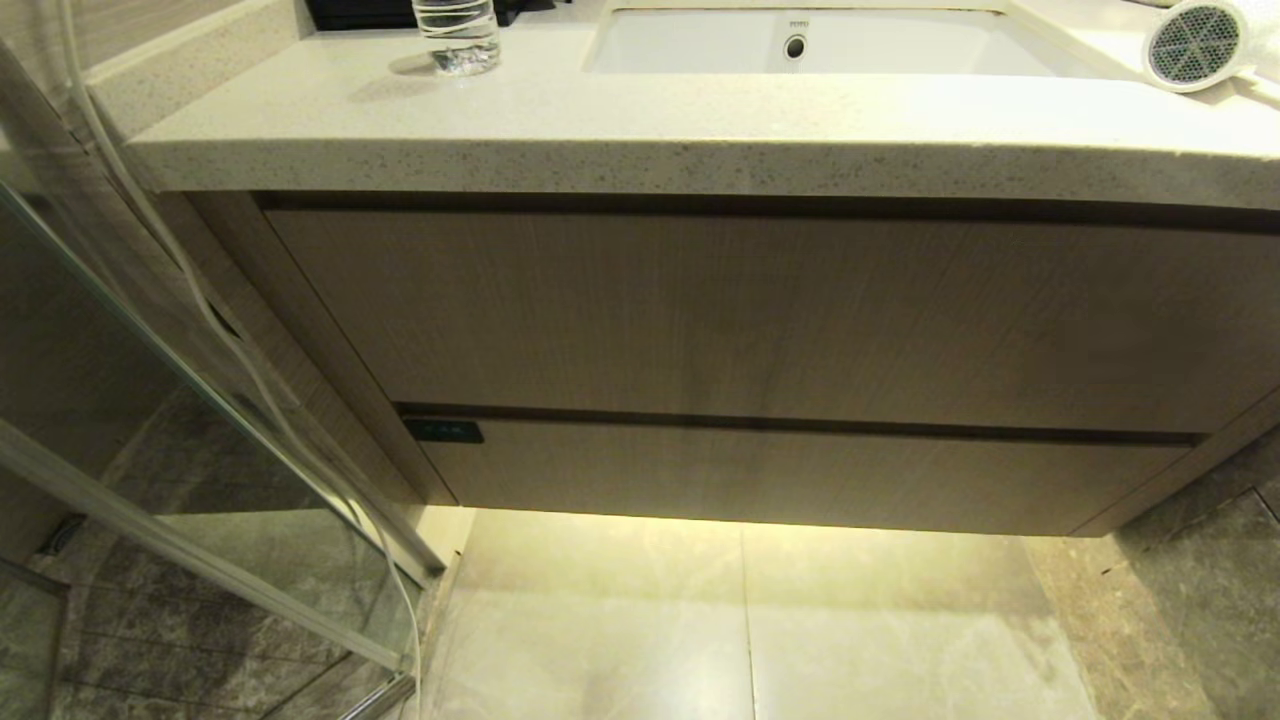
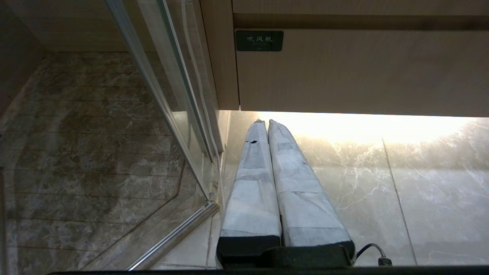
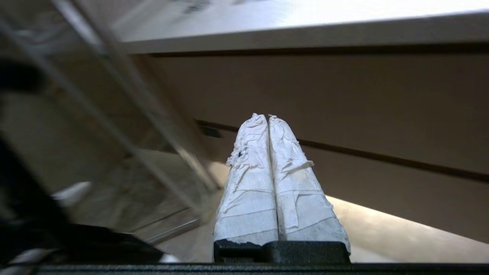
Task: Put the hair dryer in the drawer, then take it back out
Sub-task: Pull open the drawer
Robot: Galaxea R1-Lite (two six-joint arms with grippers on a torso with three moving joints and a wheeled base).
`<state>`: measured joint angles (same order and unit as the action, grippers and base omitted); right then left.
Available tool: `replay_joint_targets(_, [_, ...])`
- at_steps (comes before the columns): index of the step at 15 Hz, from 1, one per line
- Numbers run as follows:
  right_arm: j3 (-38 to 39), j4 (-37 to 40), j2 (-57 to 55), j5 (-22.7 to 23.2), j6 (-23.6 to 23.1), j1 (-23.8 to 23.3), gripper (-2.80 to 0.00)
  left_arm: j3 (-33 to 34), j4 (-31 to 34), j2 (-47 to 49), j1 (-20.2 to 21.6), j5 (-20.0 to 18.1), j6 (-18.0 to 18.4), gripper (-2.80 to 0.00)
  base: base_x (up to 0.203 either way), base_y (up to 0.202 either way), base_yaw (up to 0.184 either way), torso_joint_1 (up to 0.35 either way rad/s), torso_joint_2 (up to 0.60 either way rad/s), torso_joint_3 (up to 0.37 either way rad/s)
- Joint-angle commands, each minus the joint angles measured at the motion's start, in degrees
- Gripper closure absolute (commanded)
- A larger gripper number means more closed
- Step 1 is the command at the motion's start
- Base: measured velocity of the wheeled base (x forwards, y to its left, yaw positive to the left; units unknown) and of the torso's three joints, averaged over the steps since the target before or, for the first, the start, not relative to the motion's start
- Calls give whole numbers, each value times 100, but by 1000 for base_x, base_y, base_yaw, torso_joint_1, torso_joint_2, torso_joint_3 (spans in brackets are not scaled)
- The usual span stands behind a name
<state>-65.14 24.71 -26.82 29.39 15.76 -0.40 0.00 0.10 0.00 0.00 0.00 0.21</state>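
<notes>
Speckled stone surface (image 1: 640,130) overhangs the closed drawer (image 1: 800,475), which lies ahead of the right gripper (image 3: 268,116), jaws pressed together; blur hides exact distance. Left gripper (image 2: 266,122), also pressed together, hangs just below the drawer's green label (image 2: 259,40). Hair dryer (image 1: 1195,45) rests up on the surface, well above both.

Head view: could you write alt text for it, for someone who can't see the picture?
A bathroom vanity seen from above: two closed wood-grain fronts, the lower drawer bearing a small dark green label. On the speckled countertop a white hair dryer lies at the far right beside the sink, a clear bottle at the left. No robot arm shows.
</notes>
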Motion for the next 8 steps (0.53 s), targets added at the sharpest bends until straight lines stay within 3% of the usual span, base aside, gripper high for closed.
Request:
replay_joint_targets(1, [-1850, 1243, -1931, 1168, 203, -3, 0, 0, -1, 0, 0, 0, -3, 0, 0, 0, 0, 0, 0, 0])
replay_joint_targets(2, [-2247, 2259, -2297, 1581, 82, 8, 0, 0, -1, 0, 0, 0, -3, 0, 0, 0, 0, 0, 0, 0])
replay_joint_targets(3, [-2398, 3103, -2497, 1767, -523, 31, 0, 0, -1, 0, 0, 0, 4, 0, 0, 0, 0, 0, 0, 0])
replay_joint_targets(5, [-2450, 4277, -2928, 1543, -2334, 67, 0, 0, -1, 0, 0, 0, -3, 0, 0, 0, 0, 0, 0, 0])
replay_joint_targets(6, [-2491, 4844, -3210, 1352, -2854, 128, 0, 0, -1, 0, 0, 0, 0, 0, 0, 0, 0, 0, 0, 0])
replay_joint_targets(8, [-2665, 5356, -3587, 944, -3072, 773, 0, 0, -1, 0, 0, 0, -3, 0, 0, 0, 0, 0, 0, 0])
